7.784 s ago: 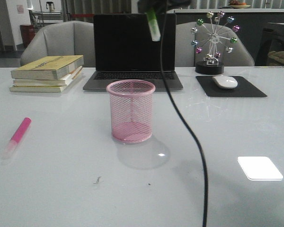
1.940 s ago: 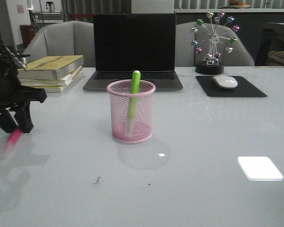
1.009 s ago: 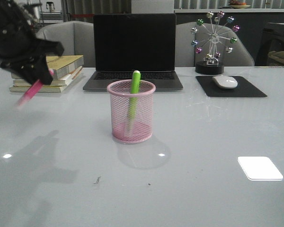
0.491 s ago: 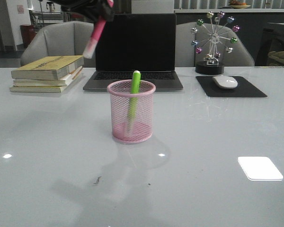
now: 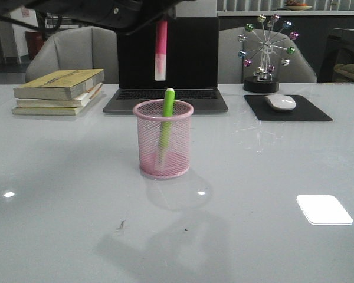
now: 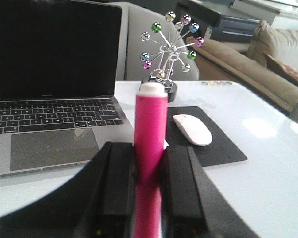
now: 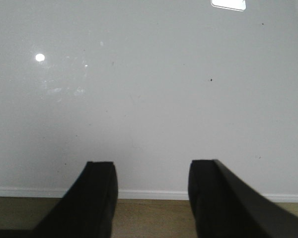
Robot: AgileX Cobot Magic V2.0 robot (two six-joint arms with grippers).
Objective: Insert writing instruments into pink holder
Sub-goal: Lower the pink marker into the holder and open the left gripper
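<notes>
The pink holder (image 5: pixel 163 139) stands mid-table in front of the laptop. The lime green marker (image 5: pixel 166 121) leans inside it, its top poking above the rim. My left gripper (image 6: pixel 149 148) is shut on the bright pink marker (image 5: pixel 160 50), which hangs upright, whitish end down, just above the holder and slightly behind its rim. In the left wrist view the pink marker (image 6: pixel 150 129) sticks out between the two black fingers (image 6: pixel 120 171). My right gripper (image 7: pixel 151 166) is open over the table's near edge with nothing between its fingers; it is out of the front view.
A dark open laptop (image 5: pixel 168 59) stands behind the holder. A stack of books (image 5: pixel 59 91) lies at the back left. A white mouse (image 5: pixel 280 102) on a black pad and a ferris-wheel ornament (image 5: pixel 266 50) sit at the back right.
The green marker went into the holder. My left gripper took the pink marker from the table at the left, lifted it and carried it right; it now hangs upright over the holder.
</notes>
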